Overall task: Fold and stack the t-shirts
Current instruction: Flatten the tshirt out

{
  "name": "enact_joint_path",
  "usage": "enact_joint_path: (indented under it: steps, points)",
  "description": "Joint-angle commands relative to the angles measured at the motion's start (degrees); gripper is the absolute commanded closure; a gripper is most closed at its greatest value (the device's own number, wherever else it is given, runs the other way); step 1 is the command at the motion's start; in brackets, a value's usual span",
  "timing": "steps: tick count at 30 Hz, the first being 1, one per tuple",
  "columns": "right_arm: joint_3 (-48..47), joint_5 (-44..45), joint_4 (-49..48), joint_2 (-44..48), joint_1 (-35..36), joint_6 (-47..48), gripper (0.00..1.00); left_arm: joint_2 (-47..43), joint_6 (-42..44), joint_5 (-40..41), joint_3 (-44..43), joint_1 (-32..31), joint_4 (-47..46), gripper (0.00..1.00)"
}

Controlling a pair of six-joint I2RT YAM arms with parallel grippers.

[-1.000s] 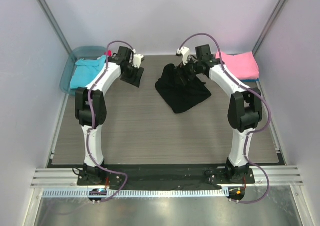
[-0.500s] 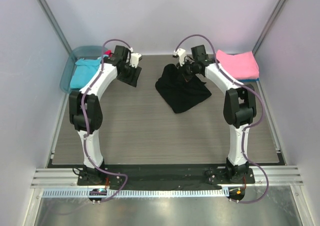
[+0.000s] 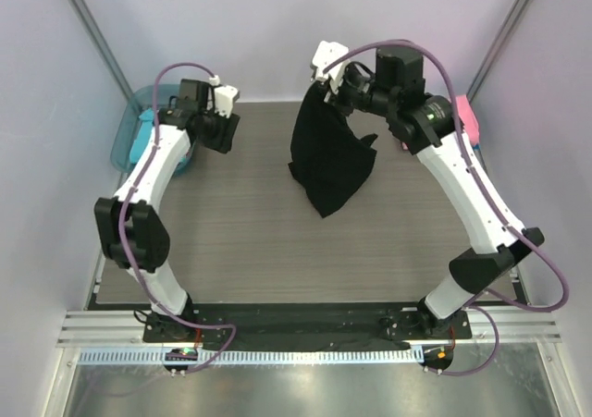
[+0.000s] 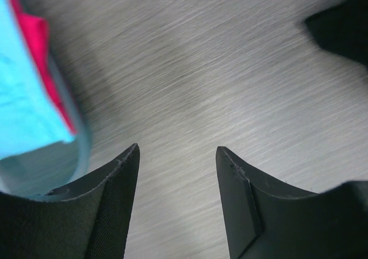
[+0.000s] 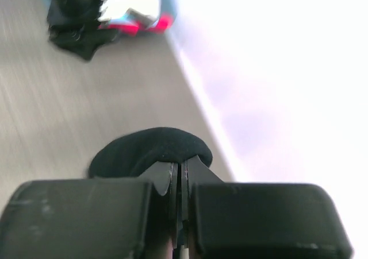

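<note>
Pale lilac walls [image 3: 277,29] enclose a grey wood-grain tabletop [image 3: 277,241] under bright, even light.

From overhead I get soft, even light and a sharp picture, though the black t-shirt [image 3: 328,153] is a flat dark mass. My left wrist view smears the table [image 4: 230,69] into streaks — motion blur. On the right wrist the wall [image 5: 276,52] blows out white.

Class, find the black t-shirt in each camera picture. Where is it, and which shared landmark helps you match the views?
Top view: the black t-shirt hangs at centre back, pinched by the right gripper.
Left wrist: a dark corner at upper right, probably the shirt.
Right wrist: lower centre, bunched in the shut gripper.
Shared landmark: the grey table, seen in all three.
</note>
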State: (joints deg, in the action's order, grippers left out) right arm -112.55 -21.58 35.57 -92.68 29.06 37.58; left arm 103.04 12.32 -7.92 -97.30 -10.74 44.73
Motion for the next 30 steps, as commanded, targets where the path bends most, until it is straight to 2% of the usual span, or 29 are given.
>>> enact_joint_path:
  steps: [1,7,9,12,15,17,23,27,30]
  points:
    - [-8.27,7.07,-1.56,2.24,2.83,5.02,0.99,-10.39,3.15,1.33,2.45,0.37,-4.30,0.42]
    - [-23.56,15.15,-2.87,-1.79,5.92,9.52,0.99,-18.82,3.50,1.51,3.43,0.37,-4.65,0.41]
    - [-25.43,16.74,-5.76,-2.50,6.62,12.07,0.99,-21.29,3.42,0.19,3.52,0.37,-4.48,0.42]
    - [-23.95,19.82,-12.07,-3.12,6.80,16.36,0.99,-25.34,2.98,-4.20,4.22,0.37,-3.43,0.41]
    - [-18.34,24.82,-17.96,-4.34,6.54,22.60,0.99,-29.03,2.98,-7.01,5.71,-0.42,-2.90,0.42]
    - [-12.01,28.06,-21.14,-5.92,5.93,23.59,0.99,-30.88,3.76,-9.64,7.82,-1.99,-2.11,0.43]
    - [-5.40,32.56,-25.81,-15.49,-0.40,21.04,0.99,-27.38,6.49,-10.36,13.96,-10.70,1.85,0.43]
    - [-5.84,34.77,-26.43,-23.57,-4.79,18.67,0.99,-20.46,5.62,-7.99,17.05,-14.04,-1.30,0.40]
    - [-6.45,33.81,-26.34,-25.70,-7.43,16.83,0.99,-16.22,4.39,-6.50,16.18,-16.05,-2.89,0.39]
